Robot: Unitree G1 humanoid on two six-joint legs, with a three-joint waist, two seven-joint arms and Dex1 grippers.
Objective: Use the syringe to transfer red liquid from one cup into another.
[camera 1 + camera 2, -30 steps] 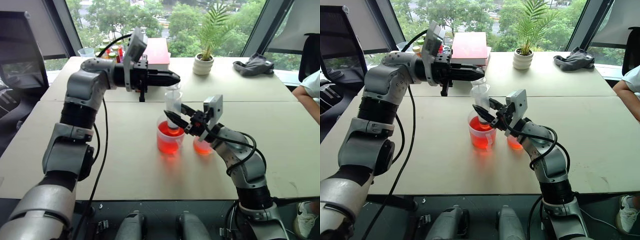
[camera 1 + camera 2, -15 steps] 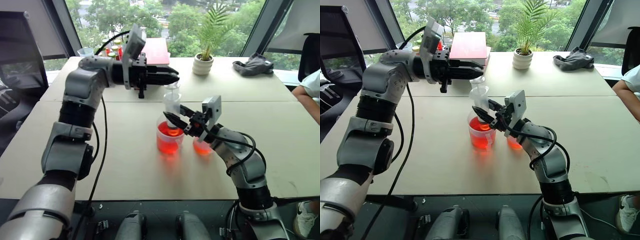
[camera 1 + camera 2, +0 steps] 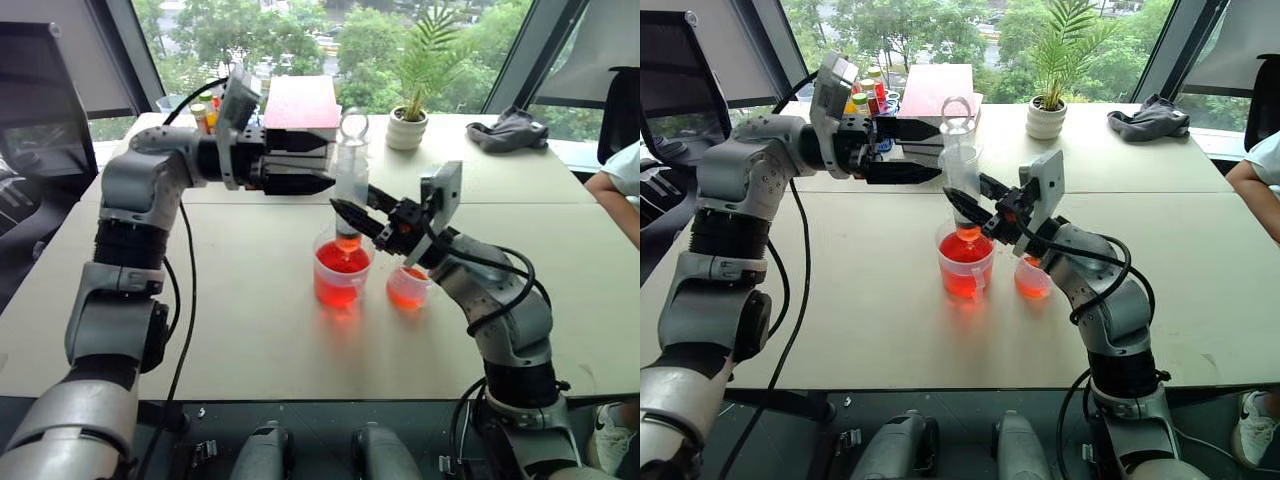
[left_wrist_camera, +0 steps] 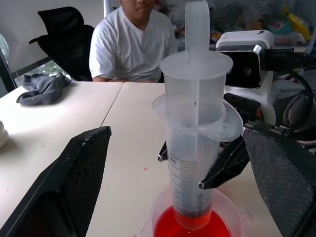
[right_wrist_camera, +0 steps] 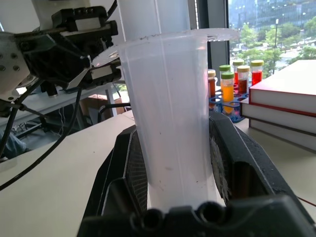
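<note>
The right pincer [image 3: 352, 214] is clamped on the barrel of the syringe [image 3: 350, 178], holding it upright with its nozzle just above the red liquid [image 3: 341, 262] in the larger cup [image 3: 341, 283] on the tabletop [image 3: 250, 330]. The left pincer [image 3: 325, 160] stands wide open, pointing level at the plunger from the robot's left, fingertips just short of the syringe. Likely next, the syringe's long vertical axis must shift toward the smaller cup [image 3: 408, 288], just beside on the right arm's side.

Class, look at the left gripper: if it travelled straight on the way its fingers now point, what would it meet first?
Most likely the syringe: the open left gripper points level at its upper barrel, which stands just beyond the fingertips.
</note>
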